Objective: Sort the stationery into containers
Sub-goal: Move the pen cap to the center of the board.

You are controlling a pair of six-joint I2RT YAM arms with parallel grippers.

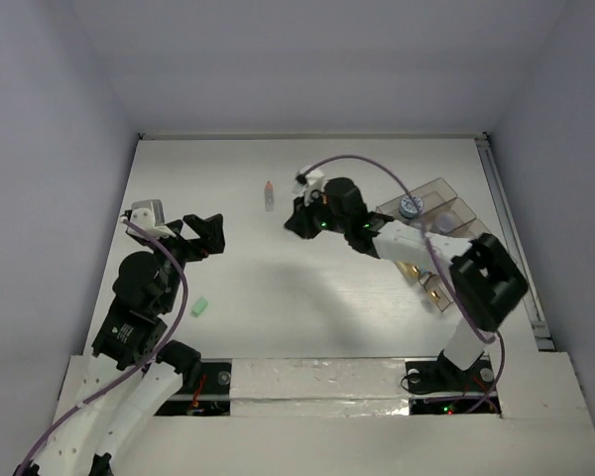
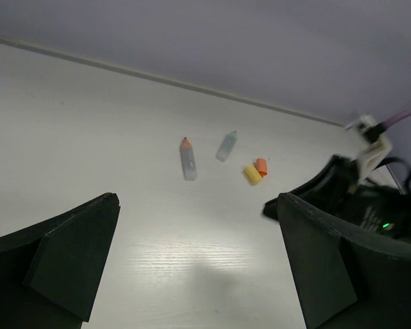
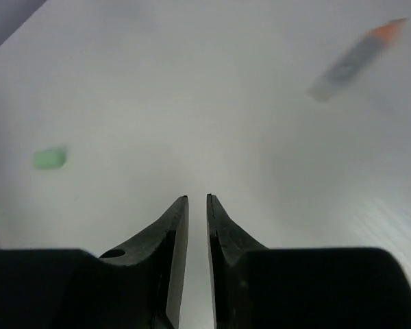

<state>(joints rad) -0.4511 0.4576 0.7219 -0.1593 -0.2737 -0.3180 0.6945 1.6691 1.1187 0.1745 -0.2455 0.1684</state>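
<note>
An orange-tipped clear pen [image 1: 269, 194] lies on the white table; it also shows in the left wrist view [image 2: 188, 159] and, blurred, in the right wrist view [image 3: 356, 58]. A green-tipped pen [image 2: 226, 146], a yellow eraser [image 2: 252, 174] and an orange eraser [image 2: 262, 166] lie beside it. A green eraser [image 1: 200, 306] lies near the left arm and also shows in the right wrist view [image 3: 50, 158]. The smoky organiser tray [image 1: 454, 194] stands at the right and holds a blue-white tub [image 1: 410, 206]. My left gripper [image 1: 203, 233] [image 2: 198, 274] is open and empty. My right gripper [image 1: 296, 220] [image 3: 196, 199] hovers empty, jaws nearly together.
The right arm [image 2: 356, 195] reaches across the middle of the table from the tray side. The enclosure's back wall [image 1: 307, 59] and the side walls ring the table. A metal rail [image 1: 511, 238] runs along the table's right edge.
</note>
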